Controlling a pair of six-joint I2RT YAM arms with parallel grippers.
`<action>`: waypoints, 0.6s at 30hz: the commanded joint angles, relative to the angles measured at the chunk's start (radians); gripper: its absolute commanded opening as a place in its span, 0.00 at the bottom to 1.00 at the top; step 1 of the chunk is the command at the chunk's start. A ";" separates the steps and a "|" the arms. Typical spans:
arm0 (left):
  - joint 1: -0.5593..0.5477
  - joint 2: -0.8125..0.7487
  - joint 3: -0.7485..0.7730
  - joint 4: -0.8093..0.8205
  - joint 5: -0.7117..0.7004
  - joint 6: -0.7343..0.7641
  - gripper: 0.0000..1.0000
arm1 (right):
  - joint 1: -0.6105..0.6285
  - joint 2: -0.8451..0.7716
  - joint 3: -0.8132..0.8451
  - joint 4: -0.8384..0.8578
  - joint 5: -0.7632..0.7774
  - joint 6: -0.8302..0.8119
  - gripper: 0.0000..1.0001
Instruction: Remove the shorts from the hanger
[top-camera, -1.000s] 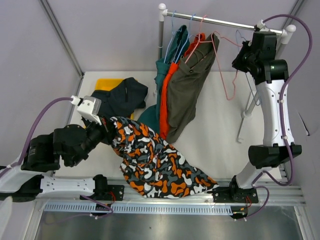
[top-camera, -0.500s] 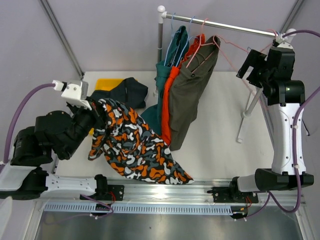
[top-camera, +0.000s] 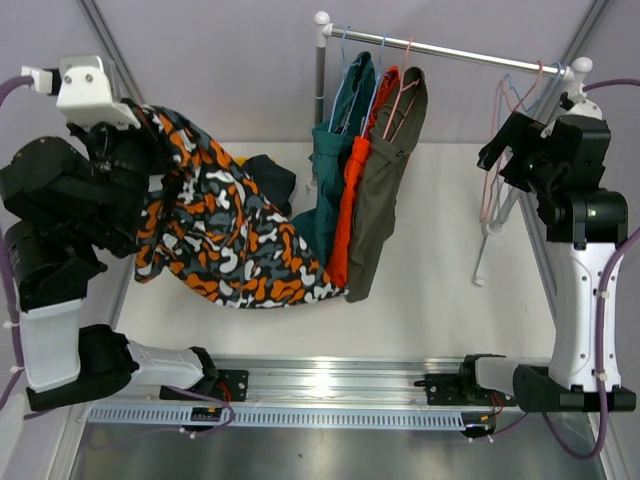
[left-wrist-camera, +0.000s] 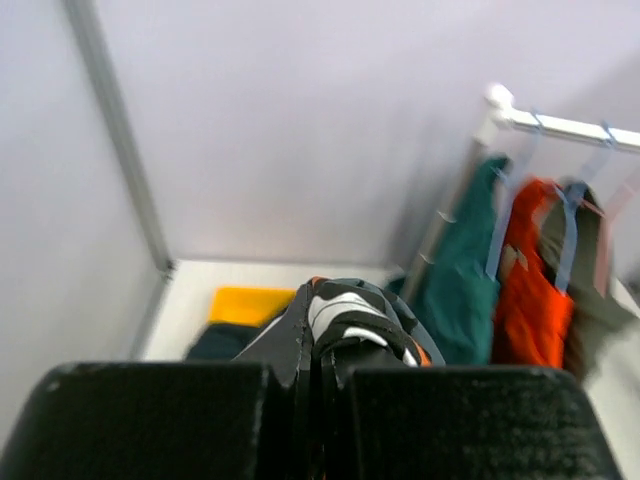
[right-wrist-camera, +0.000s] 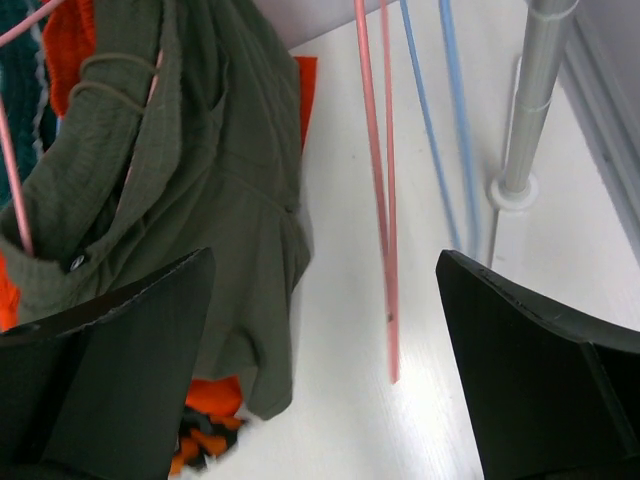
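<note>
My left gripper (top-camera: 150, 118) is raised high at the back left, shut on the camouflage shorts (top-camera: 225, 240), which hang in the air above the table. In the left wrist view the camouflage fabric (left-wrist-camera: 350, 315) is pinched between the jaws of the left gripper (left-wrist-camera: 325, 365). Teal shorts (top-camera: 338, 170), orange shorts (top-camera: 356, 195) and olive shorts (top-camera: 388, 185) hang on hangers from the rail (top-camera: 450, 46). Navy shorts (top-camera: 272, 170) lie on the table behind the camouflage pair. My right gripper (top-camera: 498, 150) (right-wrist-camera: 325, 340) is open and holds nothing, beside an empty pink hanger (right-wrist-camera: 383, 200).
Empty pink and blue hangers (top-camera: 520, 88) hang at the rail's right end, the blue hanger (right-wrist-camera: 440, 120) next to the rack post (right-wrist-camera: 535, 100). A yellow item (left-wrist-camera: 250, 303) lies at the back left of the white table (top-camera: 440, 250). Grey walls close in the back.
My left arm has swung up and back left, lifting the camouflage shorts off the table front. The right gripper has opened, let go of the pink hanger and moved right.
</note>
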 joint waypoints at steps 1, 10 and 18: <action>0.084 0.084 0.065 0.176 -0.028 0.255 0.00 | -0.004 -0.090 -0.063 0.020 -0.052 0.024 0.99; 0.351 0.293 0.137 0.726 -0.211 0.670 0.00 | -0.004 -0.258 -0.266 0.062 -0.179 0.062 0.99; 0.598 0.509 0.249 0.705 -0.171 0.518 0.00 | -0.001 -0.376 -0.499 0.215 -0.381 0.107 0.99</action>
